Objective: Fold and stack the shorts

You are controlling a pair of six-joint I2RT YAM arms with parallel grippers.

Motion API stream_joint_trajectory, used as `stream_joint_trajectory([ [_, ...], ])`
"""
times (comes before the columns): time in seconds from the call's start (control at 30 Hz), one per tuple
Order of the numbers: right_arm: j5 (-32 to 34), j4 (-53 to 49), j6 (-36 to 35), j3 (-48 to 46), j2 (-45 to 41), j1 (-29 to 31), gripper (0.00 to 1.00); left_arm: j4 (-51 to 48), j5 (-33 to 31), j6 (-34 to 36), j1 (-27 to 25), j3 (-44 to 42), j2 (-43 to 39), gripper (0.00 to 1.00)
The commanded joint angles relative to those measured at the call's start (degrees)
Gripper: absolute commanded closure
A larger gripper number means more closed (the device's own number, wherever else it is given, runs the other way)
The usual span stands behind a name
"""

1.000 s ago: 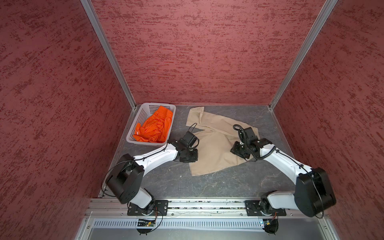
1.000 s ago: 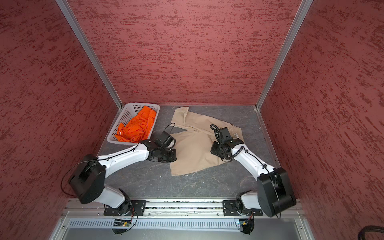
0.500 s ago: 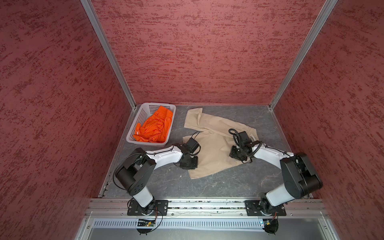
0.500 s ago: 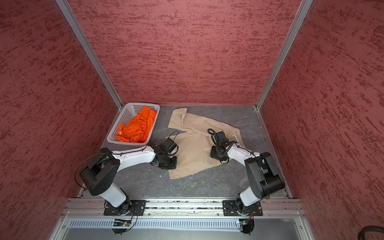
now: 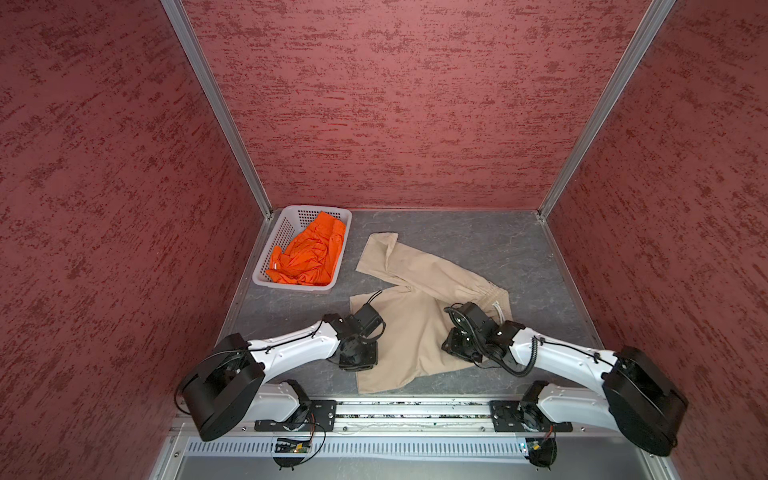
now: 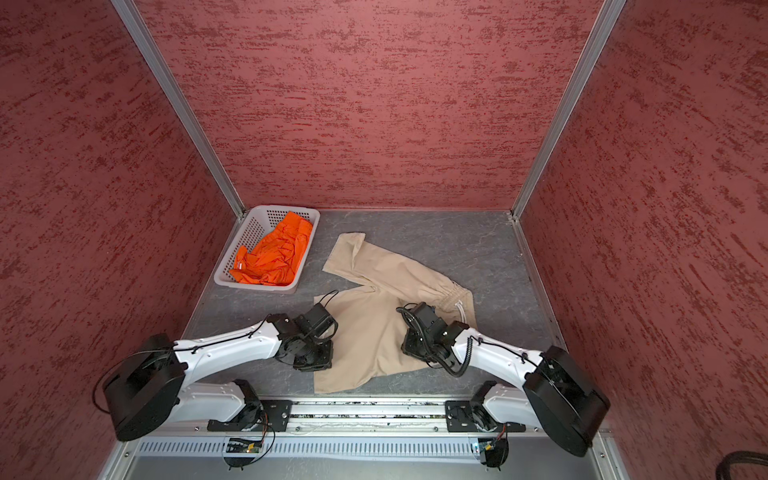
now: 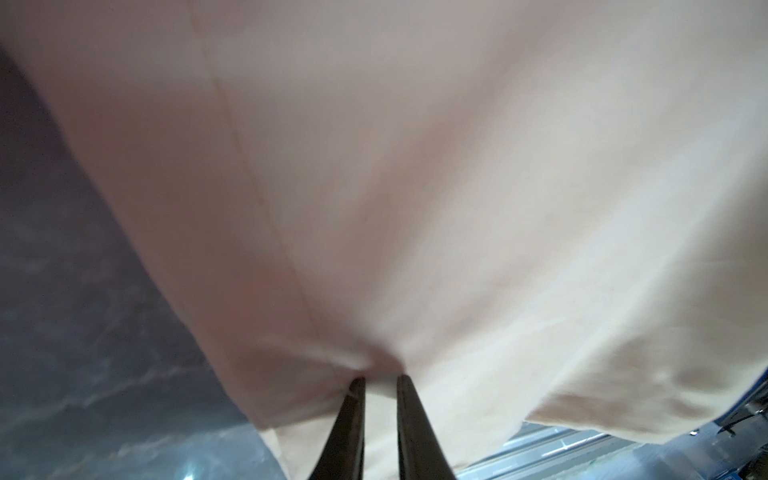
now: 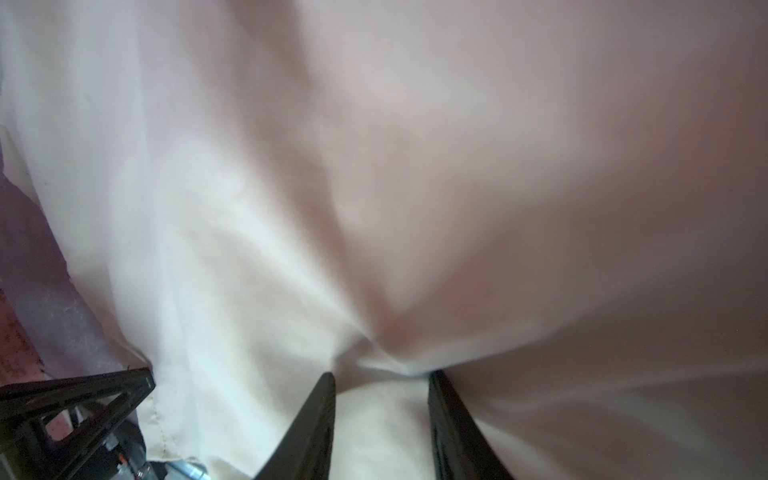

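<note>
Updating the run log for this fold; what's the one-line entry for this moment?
left gripper: jaws part open, dragging beige shorts | right gripper: jaws part open, dragging beige shorts | orange shorts: crumpled in basket | stacked: no

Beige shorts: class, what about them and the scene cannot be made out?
- beige shorts: texture blurred in both wrist views.
- left gripper, right gripper: fingertips, and the cloth beneath, hidden by their own wrists in both top views.
- orange shorts: crumpled, lower layers hidden inside the basket.

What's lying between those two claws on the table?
Only the beige shorts: their cloth spans the stretch from the left gripper to the right gripper, as both top views show.
</note>
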Motion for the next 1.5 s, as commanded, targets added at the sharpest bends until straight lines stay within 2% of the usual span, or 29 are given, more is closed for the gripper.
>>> stream_joint_trajectory([
  [0.0,1.9,-13.4,7.2,-0.8,-3.9,0.9,0.58,-9.6,-3.7,-4.4,-1.3,-0.9,-3.6,0.79],
  [0.1,5.1,-19.7,5.6,4.7,-10.4,0.2,0.54,-14.3,-6.9,-3.4,-0.9,4.7,-8.4,0.69],
  [0.17,5.1,-20.2,3.5,7.2,-14.2,-2.3,0.53,-14.9,-8.0,-1.6,0.7,8.3,-10.5,0.6],
  [0.27,1.3,-17.3,-0.6,8.2,-19.0,-10.0,0.51,-12.9,-7.8,2.4,5.1,12.0,-11.4,0.56],
  [0.33,-2.2,-15.9,-4.4,8.3,-20.3,-17.5,0.5,-10.6,-7.5,4.8,8.4,14.2,-11.1,0.55],
  [0.43,-8.5,-12.1,-9.8,7.6,-17.9,-26.9,0.48,-5.6,-5.3,8.2,13.2,16.8,-9.6,0.54],
  [0.5,-12.6,-8.3,-11.9,7.1,-14.2,-31.1,0.48,-2.3,-3.0,9.9,16.5,18.1,-7.9,0.52],
  [0.7,-13.3,-4.4,-15.8,9.3,-4.3,-39.5,0.45,5.0,-0.8,13.2,22.3,22.9,0.3,0.52],
  [0.97,-8.6,-8.4,-19.6,12.3,-0.5,-43.2,0.44,11.7,1.1,14.6,25.1,28.5,12.4,0.51],
  [1.33,-13.5,-5.2,-19.6,11.2,5.0,-43.8,0.44,15.4,3.9,16.5,24.6,42.7,28.9,0.48],
  [1.47,-13.8,-4.2,-19.4,11.0,6.0,-43.9,0.44,13.7,1.5,17.9,24.0,47.9,34.6,0.48],
])
